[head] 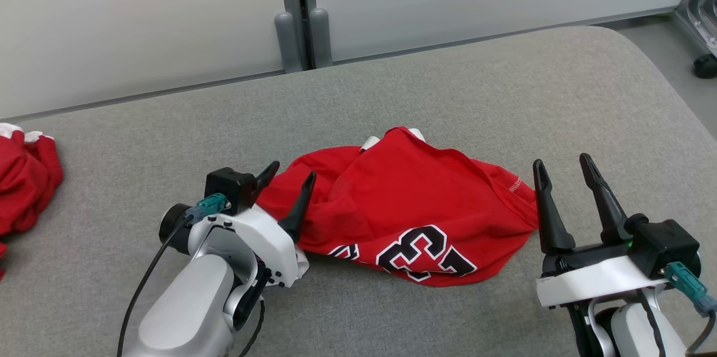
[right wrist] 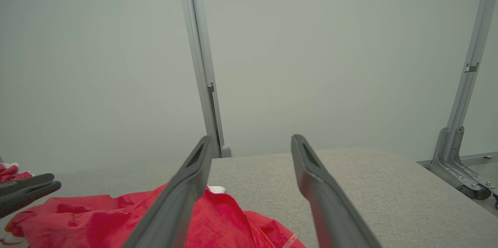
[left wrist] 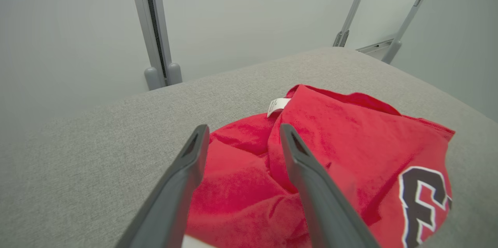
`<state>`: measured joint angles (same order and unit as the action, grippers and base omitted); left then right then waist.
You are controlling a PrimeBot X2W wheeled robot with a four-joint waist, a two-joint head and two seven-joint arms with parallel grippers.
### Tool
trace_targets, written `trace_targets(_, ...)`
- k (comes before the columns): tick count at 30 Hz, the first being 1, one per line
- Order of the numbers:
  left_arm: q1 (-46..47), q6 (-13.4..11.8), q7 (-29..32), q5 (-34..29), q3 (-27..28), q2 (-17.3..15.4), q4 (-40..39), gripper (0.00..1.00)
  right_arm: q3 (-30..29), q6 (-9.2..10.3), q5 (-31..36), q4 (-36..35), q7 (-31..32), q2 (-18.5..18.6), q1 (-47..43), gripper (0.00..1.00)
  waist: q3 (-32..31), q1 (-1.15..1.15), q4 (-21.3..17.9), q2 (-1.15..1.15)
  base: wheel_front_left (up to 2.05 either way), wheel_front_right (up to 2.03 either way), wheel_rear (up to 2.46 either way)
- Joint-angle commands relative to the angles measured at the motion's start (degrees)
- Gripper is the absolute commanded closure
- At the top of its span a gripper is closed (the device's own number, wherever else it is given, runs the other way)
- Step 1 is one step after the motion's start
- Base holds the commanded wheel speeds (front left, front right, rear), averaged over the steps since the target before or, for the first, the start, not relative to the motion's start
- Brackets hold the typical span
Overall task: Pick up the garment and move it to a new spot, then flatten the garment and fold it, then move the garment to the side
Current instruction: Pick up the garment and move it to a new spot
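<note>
- The garment (head: 414, 200), a red jersey, was seen lying crumpled in a loose heap near the middle of the grey worktop (head: 504, 93), somewhat toward its near edge.
- A black-and-white printed figure (head: 417, 250) was shown on the garment's near side, partly tucked under. A small white label (head: 369, 143) was seen at its far edge.
- The left claw (head: 292, 172) was found at the garment's left end with its two dark fingers spread well apart. One finger was laid over the red cloth and the other was placed at the cloth's edge.
- In the left wrist view, red cloth was seen beneath and between those fingers, but none of it was pinched. The claw was held wide open and nothing was gripped.
- The right claw (head: 562, 161) was set just beside the garment's right end, with its fingers pointed away from the robot, spread fully and empty. Whether the nearer finger touched the hem could not be told.
- A second heap of red cloth (head: 25, 183) with white trim was seen at the worktop's far left, well apart from the garment.
- Pale partition panels (head: 140, 21) were ranged behind the worktop and joined by a grey post (head: 302, 9).
- A dark caster (head: 706, 65) was seen on the floor past the worktop's far right corner.
</note>
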<state>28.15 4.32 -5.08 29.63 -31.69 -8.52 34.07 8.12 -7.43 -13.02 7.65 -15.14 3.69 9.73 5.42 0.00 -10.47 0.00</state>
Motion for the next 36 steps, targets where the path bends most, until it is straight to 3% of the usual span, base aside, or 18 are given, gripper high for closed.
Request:
trace_targets(1, 0.8, 0.0, -1.2, -0.5, 0.3, -0.1, 0.3, 0.00, -0.3, -0.11, 0.0, -0.2, 0.0, 0.5, -0.4, 0.00, -0.6, 0.00, 0.7, 0.00, 0.00, 0.00, 0.00)
trace_targets(11, -3.1, -4.1, -6.9, 0.8, 5.2, -4.3, -6.9, 0.00, -1.7, -0.11, 0.2, -2.5, 0.0, 0.8, -1.7, 0.00, -3.0, 0.00, 2.8, 0.00, 0.00, 0.00, 0.00)
trace_targets(19, -12.1, -9.8, -9.0, 0.7, 9.5, -8.2, -17.0, 0.00, -2.7, -0.11, 0.5, -3.7, 0.0, 1.4, -3.4, 0.00, -4.1, 0.00, 4.8, 0.00, 0.00, 0.00, 0.00)
trace_targets(29, -20.6, -14.5, -9.8, 0.3, 11.9, -8.0, -21.3, 0.00, -4.1, -0.11, 0.8, -3.2, 0.0, 1.6, -5.2, 0.00, -3.5, 0.00, 6.4, 0.00, 0.00, 0.00, 0.00)
trace_targets(36, -24.2, -14.9, -10.1, -0.6, 14.2, -5.8, -22.0, 0.00, -5.6, -0.11, 0.9, -3.3, 0.0, 1.6, -6.7, 0.00, -3.5, 0.00, 7.1, 0.00, 0.00, 0.00, 0.00)
